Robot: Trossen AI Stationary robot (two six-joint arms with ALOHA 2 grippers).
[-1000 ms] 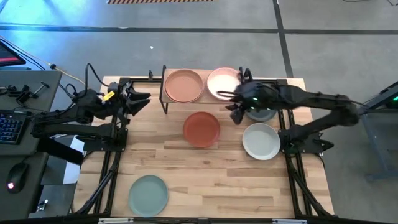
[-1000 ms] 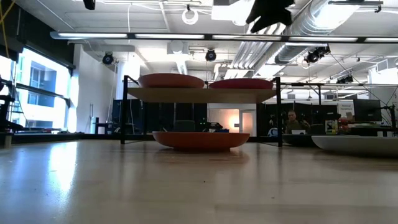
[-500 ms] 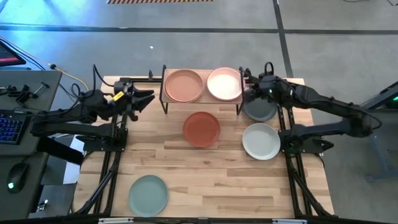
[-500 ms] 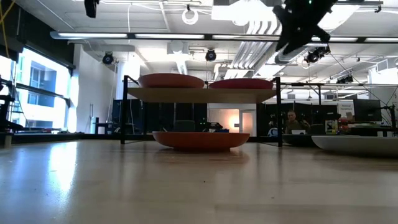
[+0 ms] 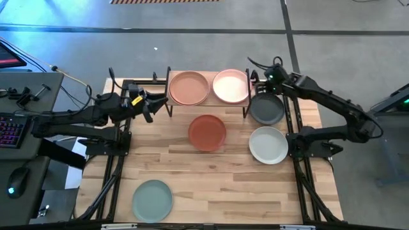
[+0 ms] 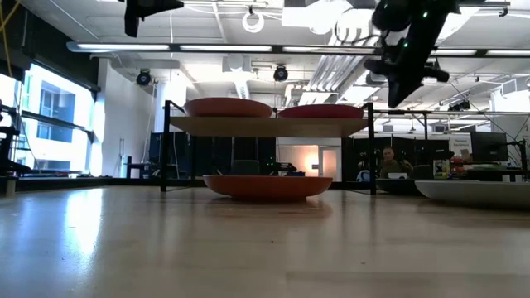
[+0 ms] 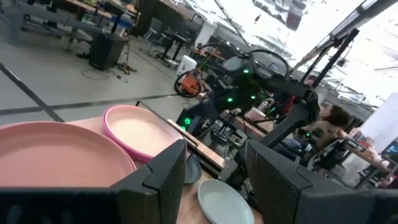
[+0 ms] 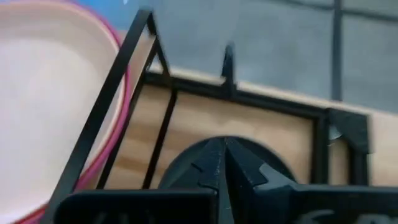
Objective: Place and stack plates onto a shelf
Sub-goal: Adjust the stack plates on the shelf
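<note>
The shelf [image 5: 210,102] stands at the table's far middle, with a peach plate [image 5: 188,88] and a light pink plate [image 5: 230,85] side by side on its top. On the table lie a terracotta plate [image 5: 207,132], a dark grey plate [image 5: 266,108], a pale grey-white plate [image 5: 268,145] and a sage green plate [image 5: 153,199]. My right gripper [image 5: 261,88] is shut and empty. It hangs slanted downward over the dark grey plate's far rim [image 8: 186,162], right of the shelf's legs. My left gripper [image 5: 149,106] is open and level, left of the shelf, pointing at it.
The shelf's black legs [image 8: 106,118] stand close beside my right gripper. A black frame bar [image 5: 137,83] runs along the table's far left. Bare wood lies between the sage green plate and the pale plate. A desk with a keyboard [image 5: 9,128] stands left of the table.
My right gripper has swung from the shelf's near right corner toward the table's far right, sunk lower, tipped downward and shut its fingers on nothing. My left gripper has edged toward the shelf and a little down, staying open. No plate has moved.
</note>
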